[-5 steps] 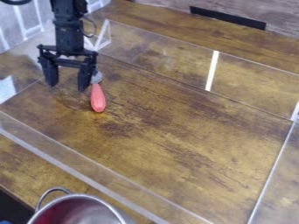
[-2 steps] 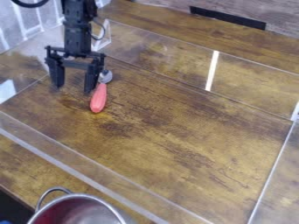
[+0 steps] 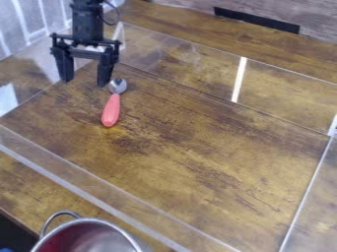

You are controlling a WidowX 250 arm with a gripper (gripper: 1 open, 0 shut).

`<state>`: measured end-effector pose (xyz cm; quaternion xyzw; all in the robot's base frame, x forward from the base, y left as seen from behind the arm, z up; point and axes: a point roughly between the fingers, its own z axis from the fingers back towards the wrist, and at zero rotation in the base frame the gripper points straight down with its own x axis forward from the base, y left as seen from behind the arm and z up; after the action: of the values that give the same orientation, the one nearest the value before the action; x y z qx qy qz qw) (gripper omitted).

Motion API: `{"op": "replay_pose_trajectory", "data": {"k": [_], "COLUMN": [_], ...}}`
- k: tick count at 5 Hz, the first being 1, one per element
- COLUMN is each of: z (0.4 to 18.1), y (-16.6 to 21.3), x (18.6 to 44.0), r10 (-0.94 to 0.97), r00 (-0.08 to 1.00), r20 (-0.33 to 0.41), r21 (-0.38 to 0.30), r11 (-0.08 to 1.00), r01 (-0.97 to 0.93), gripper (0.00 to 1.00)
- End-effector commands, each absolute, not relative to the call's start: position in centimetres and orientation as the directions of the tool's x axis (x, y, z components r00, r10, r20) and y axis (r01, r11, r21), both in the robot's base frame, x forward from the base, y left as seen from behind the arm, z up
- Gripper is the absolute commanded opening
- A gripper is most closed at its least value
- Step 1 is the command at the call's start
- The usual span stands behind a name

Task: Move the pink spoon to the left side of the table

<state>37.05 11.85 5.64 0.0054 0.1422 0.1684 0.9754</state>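
Observation:
The pink spoon [image 3: 110,106] lies flat on the table [image 3: 198,128] at the left, its salmon handle pointing toward the front and its small silver bowl toward the back. My gripper [image 3: 87,77] hangs above and just behind-left of the spoon's bowl end. Its two dark fingers [image 3: 65,69] point down and stand wide apart, open, with nothing between them. The spoon rests free on the wood, apart from the fingers.
Clear acrylic walls [image 3: 158,212] border the tabletop, with a bright reflection [image 3: 239,79] on the right. A large steel bowl [image 3: 86,238] sits at the bottom edge, outside the front wall.
The gripper has risen and shifted back, away from the spoon. The spoon now lies alone on the table, in about the same spot.

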Motion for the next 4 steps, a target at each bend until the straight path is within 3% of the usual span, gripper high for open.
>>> {"op": "replay_pose_trajectory", "data": {"k": [1,2,4], "z": [6.1,5.3,6.1], "y": [12.3,12.4,14.9], "x": [38.0,38.0,37.5], "r10": [0.394,0.447,0.527], "r00": [0.890,0.860,0.810], "r20": [-0.229,-0.246,-0.257], "r21": [0.068,0.071,0.077], "r11": [0.919,0.893,0.847], "r01": [-0.389,-0.444,-0.526], "gripper": [1.00,1.00,1.00]}}
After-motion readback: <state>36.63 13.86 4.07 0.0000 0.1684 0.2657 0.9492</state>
